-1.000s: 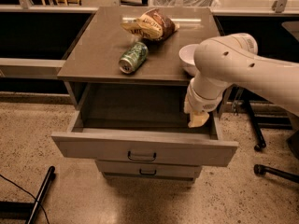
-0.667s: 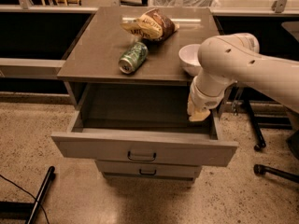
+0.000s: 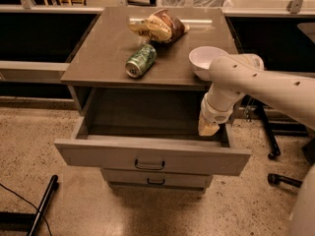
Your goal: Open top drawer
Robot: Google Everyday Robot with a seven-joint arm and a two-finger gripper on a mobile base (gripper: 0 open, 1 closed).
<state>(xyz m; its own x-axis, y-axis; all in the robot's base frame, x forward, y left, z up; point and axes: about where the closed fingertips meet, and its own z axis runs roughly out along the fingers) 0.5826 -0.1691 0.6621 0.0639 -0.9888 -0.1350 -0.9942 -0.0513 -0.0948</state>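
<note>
Over one top drawer (image 3: 98, 156), one hand (image 3: 208, 128).

One green can (image 3: 141, 60), one snack bag (image 3: 158, 26) and one white bowl (image 3: 206, 60) are sitting on one cabinet (image 3: 98, 53). Two handled drawer fronts are showing: the top drawer (image 3: 98, 156) and one lower drawer (image 3: 128, 178). One gripper (image 3: 208, 127) is hanging inside the top drawer's right end.

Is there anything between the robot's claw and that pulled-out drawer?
Nothing visible. The gripper hangs at the right end of the open top drawer; the can, bag and bowl sit up on the cabinet top.
</note>
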